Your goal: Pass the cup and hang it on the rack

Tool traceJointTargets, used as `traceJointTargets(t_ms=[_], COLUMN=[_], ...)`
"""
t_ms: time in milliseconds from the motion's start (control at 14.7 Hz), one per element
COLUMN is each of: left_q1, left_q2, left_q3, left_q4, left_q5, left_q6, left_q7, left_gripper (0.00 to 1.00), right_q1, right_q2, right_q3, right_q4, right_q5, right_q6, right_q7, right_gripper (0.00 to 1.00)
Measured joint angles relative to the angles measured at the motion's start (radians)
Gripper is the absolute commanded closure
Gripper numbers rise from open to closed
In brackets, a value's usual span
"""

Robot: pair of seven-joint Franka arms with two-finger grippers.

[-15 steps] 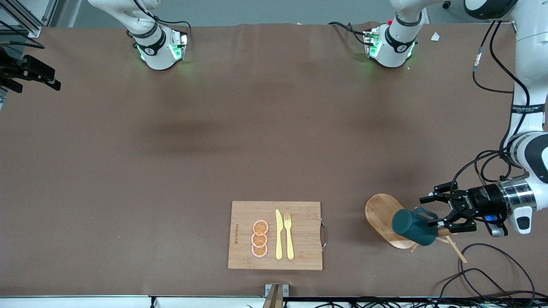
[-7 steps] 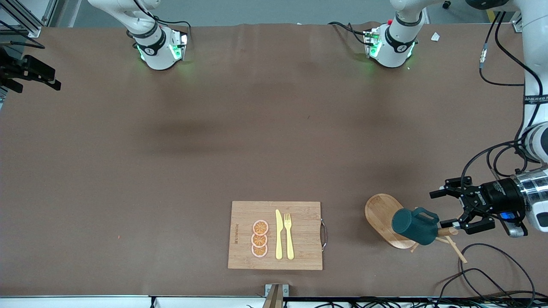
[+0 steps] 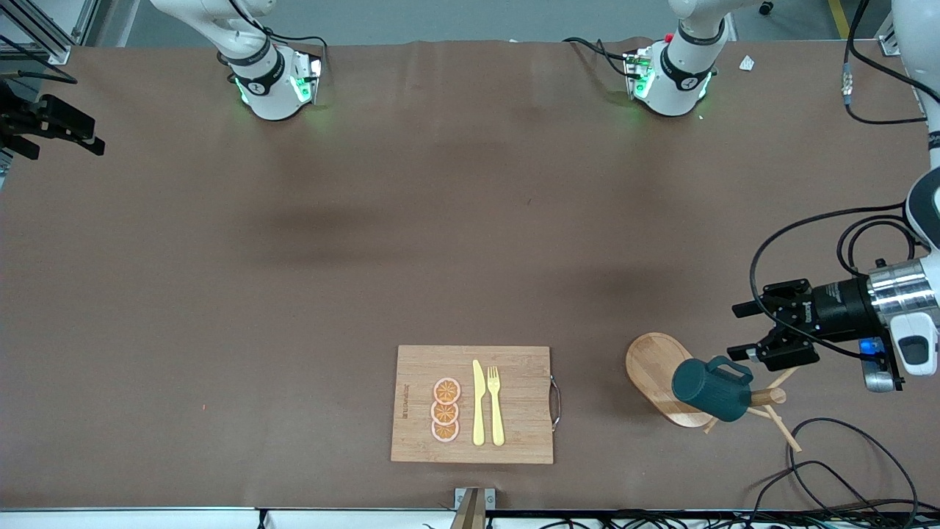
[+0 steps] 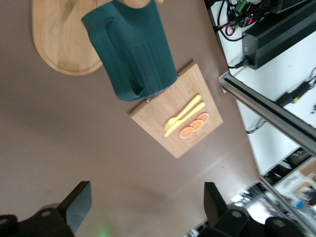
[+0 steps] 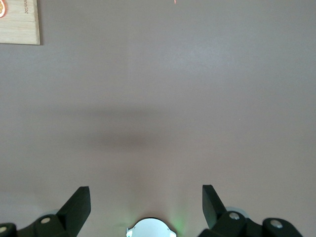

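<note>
The dark teal cup hangs tilted by its loop handle on a peg of the wooden rack, near the left arm's end of the table. In the left wrist view the cup shows in front of the rack's oval base. My left gripper hovers over the table beside the rack, apart from the cup, open with nothing between its fingers. My right gripper is open and empty over bare table near its own base; it is at the left edge of the front view.
A bamboo cutting board with orange slices, a yellow knife and a fork lies near the front edge; its corner shows in the right wrist view. Black cables loop on the table beside the rack.
The left gripper has let go of the cup and drawn back from it toward the table's end, rising a little. The cup stays hanging on the rack.
</note>
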Motion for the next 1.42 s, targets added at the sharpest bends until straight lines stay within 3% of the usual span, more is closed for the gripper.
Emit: traceJointTargets(t_ms=[407,611,746,882,1425], left_q1=[-0.002,-0.003,-0.004,-0.024,-0.279], left_q2=[-0.118,-0.166,-0.199,-0.238,-0.451], left_q3=[-0.174,-0.238,-0.240,-0.197,0.221], left_q4=[-0.001,-0.003,-0.008,-0.019,-0.114], left_q5=[0.443,0.573,0.603,0.623,0.561], left_q6=[-0.134,-0.182,-0.197,-0.205,-0.312], left_q7=[-0.001,0.060,0.156,0.256,0.550], left_gripper=[0.00,0.00,0.00,0.00,0.00], right_q1=[0.000,0.000,0.000,0.000,0.000], right_q2=[0.000,0.000,0.000,0.000,0.000], right_q3=[0.000,0.000,0.000,0.000,0.000], right_q4=[0.000,0.000,0.000,-0.001,-0.002], right_q5=[0.000,0.000,0.000,0.000,0.000], right_q6=[0.000,0.000,0.000,0.000,-0.005], right_q7=[0.000,0.000,0.000,0.000,0.000], right_gripper=[0.00,0.00,0.00,0.00,0.00])
